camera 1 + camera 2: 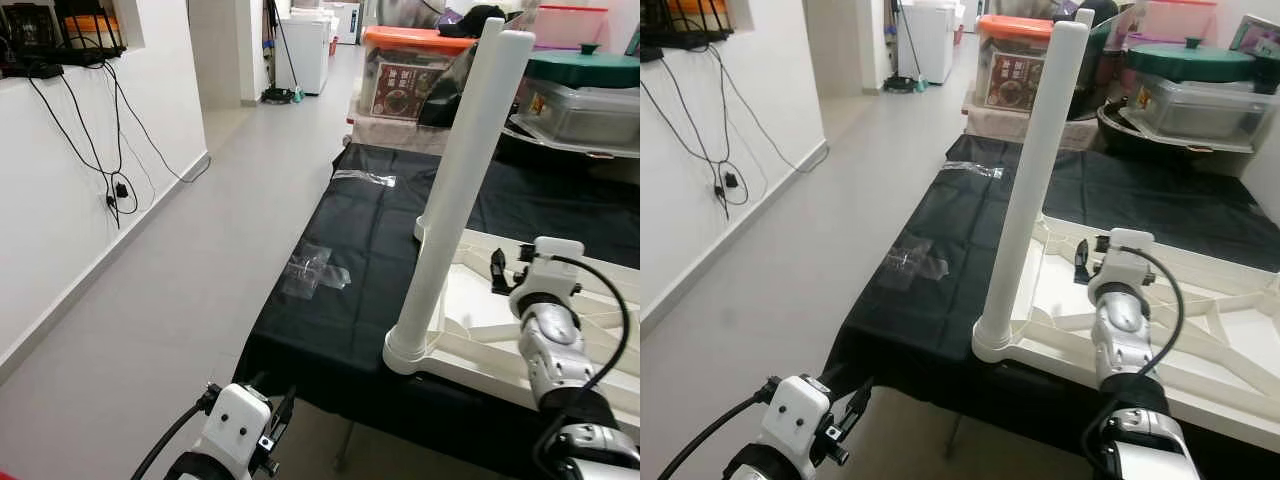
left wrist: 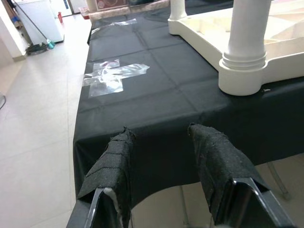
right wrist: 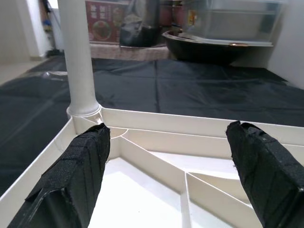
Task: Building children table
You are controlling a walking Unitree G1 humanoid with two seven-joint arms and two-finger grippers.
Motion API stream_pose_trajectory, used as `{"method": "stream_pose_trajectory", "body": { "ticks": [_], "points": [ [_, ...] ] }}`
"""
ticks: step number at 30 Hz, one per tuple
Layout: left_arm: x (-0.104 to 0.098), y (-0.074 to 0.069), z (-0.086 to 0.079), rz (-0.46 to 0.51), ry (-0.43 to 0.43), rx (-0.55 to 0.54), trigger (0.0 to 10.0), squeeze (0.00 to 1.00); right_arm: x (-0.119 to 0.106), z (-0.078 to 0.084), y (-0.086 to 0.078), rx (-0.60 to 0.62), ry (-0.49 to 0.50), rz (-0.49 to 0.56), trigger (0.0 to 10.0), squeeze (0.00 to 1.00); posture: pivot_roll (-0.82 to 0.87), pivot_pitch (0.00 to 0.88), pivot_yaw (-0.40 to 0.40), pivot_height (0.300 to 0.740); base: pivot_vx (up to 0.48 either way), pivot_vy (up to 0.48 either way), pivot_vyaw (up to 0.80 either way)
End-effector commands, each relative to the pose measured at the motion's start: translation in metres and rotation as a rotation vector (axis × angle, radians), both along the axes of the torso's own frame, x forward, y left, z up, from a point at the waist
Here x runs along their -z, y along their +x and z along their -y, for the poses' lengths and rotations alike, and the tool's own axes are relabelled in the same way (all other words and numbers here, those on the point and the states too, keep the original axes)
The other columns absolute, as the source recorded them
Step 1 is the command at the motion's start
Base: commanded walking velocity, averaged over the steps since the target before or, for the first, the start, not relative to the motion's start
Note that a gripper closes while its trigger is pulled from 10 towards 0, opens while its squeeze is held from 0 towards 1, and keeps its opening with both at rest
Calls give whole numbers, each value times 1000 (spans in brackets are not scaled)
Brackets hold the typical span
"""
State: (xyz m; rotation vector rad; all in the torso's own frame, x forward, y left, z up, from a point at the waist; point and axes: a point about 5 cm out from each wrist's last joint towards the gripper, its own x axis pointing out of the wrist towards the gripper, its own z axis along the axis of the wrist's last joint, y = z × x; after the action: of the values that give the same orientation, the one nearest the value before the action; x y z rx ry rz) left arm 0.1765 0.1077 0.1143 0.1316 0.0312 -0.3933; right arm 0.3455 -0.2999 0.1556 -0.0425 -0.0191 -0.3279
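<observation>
Both claws (image 3: 166,156) hover open.

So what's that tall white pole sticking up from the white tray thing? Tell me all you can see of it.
The white pole is a smooth round tube, plastic by the look, plainly a table leg. It stands a little tilted, its ringed foot seated in a corner socket of the upturned white tabletop, whose ribbed underside faces up. The tabletop lies on a black cloth. Its top end is plain and free. A second leg stands at another corner. Neither pincer touches it.
</observation>
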Motion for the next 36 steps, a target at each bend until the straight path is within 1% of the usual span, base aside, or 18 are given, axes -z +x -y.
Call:
{"method": "stream_pose_trajectory", "body": {
  "ticks": [1, 4, 7, 9, 17, 18, 20, 21, 23, 24, 25, 26, 28, 30, 33, 34, 35, 36],
  "points": [
    [3, -1, 0, -17, 1, 3, 10000, 0, -1, 12, -5, -3, 25, 14, 10000, 0, 101, 2, -82, 740, 0, 0, -475],
    [3, -1, 0, -19, 1, 7, 10000, 0, -3, 32, -16, -13, 42, 30, 10000, 0, 94, 10, -73, 740, 0, 0, -742],
    [2, -1, -1, -19, 2, 8, 10000, 0, -3, 33, -19, -22, 35, 31, 10000, 0, 94, 10, -73, 740, 0, 0, -800],
    [2, -1, -1, -22, 1, 12, 10000, 0, 5, 20, -22, -146, 26, 19, 10000, 0, 93, 16, -72, 740, 0, 0, 0],
    [2, -2, 0, -24, 0, 12, 10000, 0, 13, 4, -23, -287, 67, 15, 10000, 0, 93, 21, -75, 740, 0, 0, 0],
    [2, -2, 0, -24, -1, 11, 10000, 0, 15, 1, -23, -367, 99, -15, 10000, 0, 95, 22, -76, 740, 0, 0, 0],
    [2, -2, 0, -24, -1, 11, 10000, 0, 15, 1, -23, -367, 99, -15, 10000, 0, 95, 22, -76, 740, 0, 0, 0],
    [2, -3, 0, -25, -2, 9, 10000, 0, 17, -3, -26, -492, 131, -63, 10000, 0, 95, 23, -78, 740, 0, 0, 0],
    [2, -3, 0, -25, -2, 9, 10000, 0, 17, -3, -26, -492, 131, -63, 10000, 0, 95, 23, -78, 740, 0, 0, 0],
    [2, -4, 1, -26, -3, 9, 10000, 0, 18, -7, -32, -638, 142, -117, 10000, 0, 94, 24, -75, 740, 0, 0, 0],
    [2, -5, 2, -25, -1, 17, 10000, 0, 19, -2, -40, -746, 135, -197, 10000, 0, 92, 29, -79, 740, 0, 0, 0],
    [2, -5, 2, -25, -1, 17, 10000, 0, 19, -2, -40, -746, 135, -197, 10000, 0, 92, 29, -79, 740, 0, 0, 0],
    [0, -8, 2, -24, -6, 18, 10000, 0, 18, 10, -53, -894, 114, -311, 10000, 0, 94, 37, -81, 740, 0, 0, 0],
    [0, -8, 2, -24, -6, 18, 10000, 0, 18, 10, -53, -894, 114, -311, 10000, 0, 94, 37, -81, 740, 0, 0, 0],
    [0, -10, 2, -30, -10, 16, 10000, 0, 13, 13, -57, -979, 125, -340, 10000, 0, 92, 42, -77, 740, 0, 0, 0],
    [0, -10, 3, -35, -16, 18, 10000, 0, 6, 9, -56, -1035, 133, -315, 10000, 251, 95, 46, -78, 740, 0, 0, 0],
    [0, -10, 3, -35, -16, 18, 10000, 0, 6, 9, -56, -1035, 133, -315, 10000, 251, 95, 46, -78, 740, 0, 0, 0],
    [-2, -11, 3, -27, -17, 24, 10000, 0, -3, 0, -49, -1084, 140, -265, 10000, 1000, 99, 51, -79, 740, 0, 0, 0]
  ]
}}
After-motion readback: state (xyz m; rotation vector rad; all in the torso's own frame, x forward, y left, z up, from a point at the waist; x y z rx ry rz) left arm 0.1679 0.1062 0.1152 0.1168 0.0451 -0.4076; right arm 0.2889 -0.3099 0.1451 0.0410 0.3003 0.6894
